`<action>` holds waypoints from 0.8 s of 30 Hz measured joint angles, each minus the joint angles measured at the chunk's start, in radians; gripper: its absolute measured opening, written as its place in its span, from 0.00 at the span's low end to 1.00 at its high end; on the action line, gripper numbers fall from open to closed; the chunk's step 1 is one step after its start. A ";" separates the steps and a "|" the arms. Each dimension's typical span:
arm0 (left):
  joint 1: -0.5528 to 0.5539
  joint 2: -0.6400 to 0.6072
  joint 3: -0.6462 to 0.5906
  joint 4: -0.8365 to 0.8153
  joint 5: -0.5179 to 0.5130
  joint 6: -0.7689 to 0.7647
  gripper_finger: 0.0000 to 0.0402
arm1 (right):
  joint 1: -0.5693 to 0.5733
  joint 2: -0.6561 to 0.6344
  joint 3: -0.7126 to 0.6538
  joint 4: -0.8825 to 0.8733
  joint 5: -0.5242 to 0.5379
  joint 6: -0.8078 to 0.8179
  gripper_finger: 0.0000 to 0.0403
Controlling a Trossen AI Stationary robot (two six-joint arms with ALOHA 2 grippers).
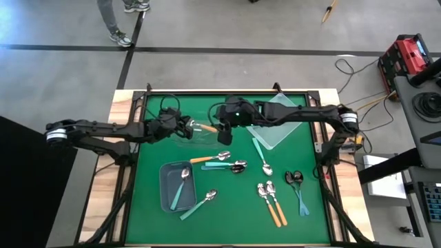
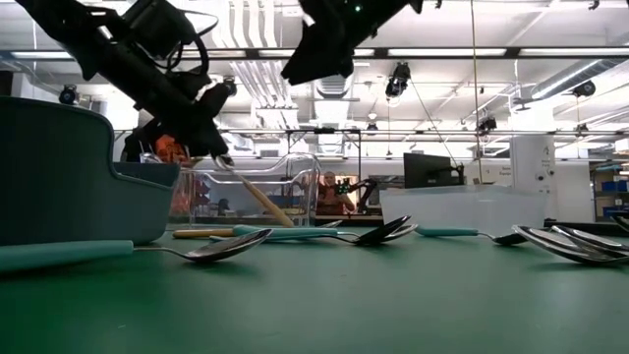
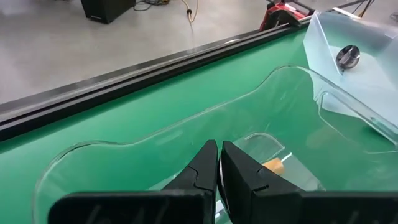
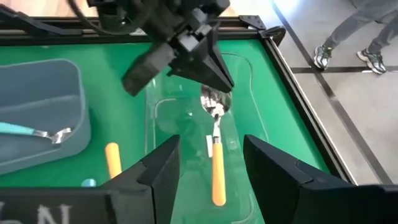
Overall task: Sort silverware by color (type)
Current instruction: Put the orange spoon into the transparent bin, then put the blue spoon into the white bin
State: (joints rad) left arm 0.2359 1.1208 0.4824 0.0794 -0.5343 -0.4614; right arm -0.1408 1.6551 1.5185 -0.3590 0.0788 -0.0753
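We clamp the left gripper [image 4: 214, 84] on 1 orange-handled metal spoon [image 4: 216, 155] over the clear plastic bin [image 4: 249, 112]; the right gripper [image 4: 208, 165] hovers above it, fingers apart. About 10 spoons lie unsorted nearby, 1 teal-handled spoon [image 1: 181, 187] binned.

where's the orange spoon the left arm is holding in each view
High view: orange spoon at the clear bin, upper centre, at the left end effector.
Low view: handle slants down left of centre, in front of the clear bin.
Left wrist view: only an orange tip beyond the shut fingers.
Right wrist view: centre, bowl up, between the open right end effector's fingers.
Shared landmark: the clear bin.
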 joint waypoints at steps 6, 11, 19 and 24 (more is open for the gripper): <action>0.000 0.018 0.000 -0.004 0.000 0.000 0.01 | 0.030 -0.006 0.000 -0.038 0.000 0.013 0.39; 0.000 0.023 0.000 -0.012 0.000 0.000 0.04 | 0.050 -0.006 0.000 -0.056 0.000 0.029 0.38; 0.000 0.023 0.000 -0.016 0.000 0.000 0.05 | 0.070 -0.009 0.000 -0.066 0.000 0.057 0.39; 0.000 0.019 0.000 -0.019 0.000 0.009 0.06 | 0.078 -0.019 0.000 -0.118 -0.001 0.095 0.38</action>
State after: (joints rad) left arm 0.2356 1.1397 0.4824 0.0606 -0.5344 -0.4529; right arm -0.0628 1.6357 1.5185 -0.4772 0.0780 0.0193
